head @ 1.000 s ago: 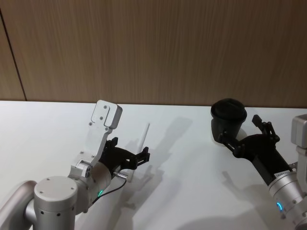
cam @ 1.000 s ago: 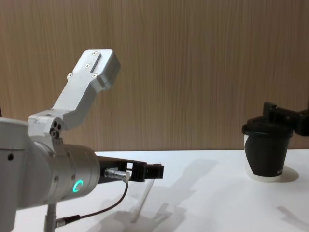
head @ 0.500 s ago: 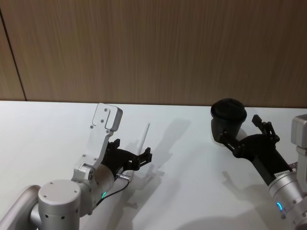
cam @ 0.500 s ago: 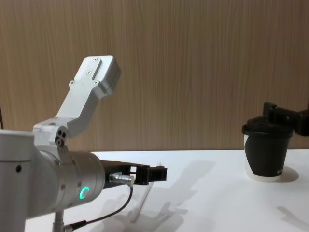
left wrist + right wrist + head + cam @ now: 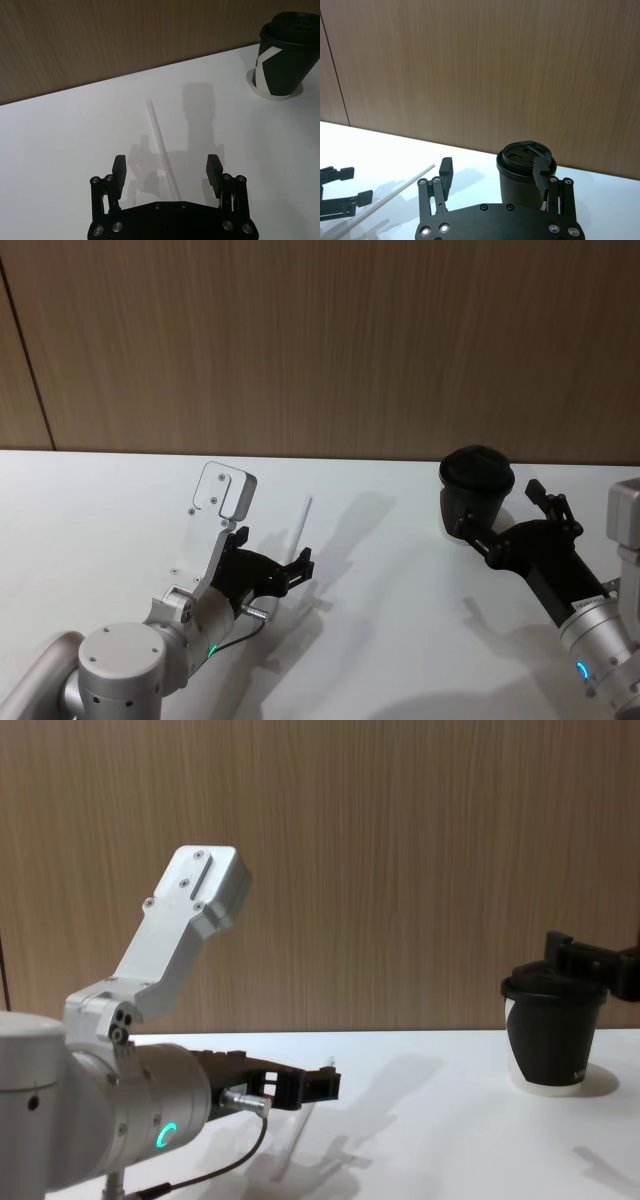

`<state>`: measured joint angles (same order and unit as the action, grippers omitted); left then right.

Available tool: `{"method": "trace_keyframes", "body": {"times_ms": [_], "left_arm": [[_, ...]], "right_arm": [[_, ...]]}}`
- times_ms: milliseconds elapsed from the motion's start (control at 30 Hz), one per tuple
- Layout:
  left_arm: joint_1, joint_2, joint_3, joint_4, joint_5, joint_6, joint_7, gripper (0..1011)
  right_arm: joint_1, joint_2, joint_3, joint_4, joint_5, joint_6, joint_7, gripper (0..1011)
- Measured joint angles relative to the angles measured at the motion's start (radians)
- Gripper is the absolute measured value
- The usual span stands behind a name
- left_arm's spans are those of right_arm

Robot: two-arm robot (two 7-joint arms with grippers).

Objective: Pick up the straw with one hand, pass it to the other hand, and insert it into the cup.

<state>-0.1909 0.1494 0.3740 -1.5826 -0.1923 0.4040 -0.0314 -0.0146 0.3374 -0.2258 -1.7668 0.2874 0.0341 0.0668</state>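
- Hovering with the left gripper (image 5: 293, 572) low over the white table (image 5: 100, 510), fingers spread wide and gripping nothing.
- Straddling the white straw (image 5: 159, 140), flat on the table between the two fingers and touching neither in the left wrist view.
- Pointing the straw's far end toward the wood-panelled wall (image 5: 320, 340), well apart from the cup.
- Standing upright near the table's back edge on the right: the black lidded paper cup (image 5: 477, 485), white patch on its side.
- Holding the right gripper (image 5: 500, 508) close to the cup on the near side, fingers open and empty, one finger overlapping the lid in the right wrist view.
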Motion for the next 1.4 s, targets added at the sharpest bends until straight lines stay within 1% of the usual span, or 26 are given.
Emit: {"method": "trace_keyframes", "body": {"times_ms": [200, 400, 800, 1033, 1400], "left_arm": [[-0.002, 0.008, -0.001, 0.021, 0.015, -0.034, -0.008, 1003], [-0.003, 0.008, -0.006, 0.038, 0.019, -0.059, -0.015, 1003], [-0.002, -0.007, -0.028, 0.076, 0.012, -0.097, -0.027, 1003], [-0.001, -0.010, -0.034, 0.085, 0.011, -0.098, -0.033, 1003], [0.007, -0.008, -0.036, 0.079, 0.023, -0.059, -0.036, 1003]], "right_arm": [[0.000, 0.000, 0.000, 0.000, 0.000, 0.000, 0.000, 1001], [0.000, 0.000, 0.000, 0.000, 0.000, 0.000, 0.000, 1001], [0.000, 0.000, 0.000, 0.000, 0.000, 0.000, 0.000, 1001], [0.000, 0.000, 0.000, 0.000, 0.000, 0.000, 0.000, 1001], [0.000, 0.000, 0.000, 0.000, 0.000, 0.000, 0.000, 1001]]}}
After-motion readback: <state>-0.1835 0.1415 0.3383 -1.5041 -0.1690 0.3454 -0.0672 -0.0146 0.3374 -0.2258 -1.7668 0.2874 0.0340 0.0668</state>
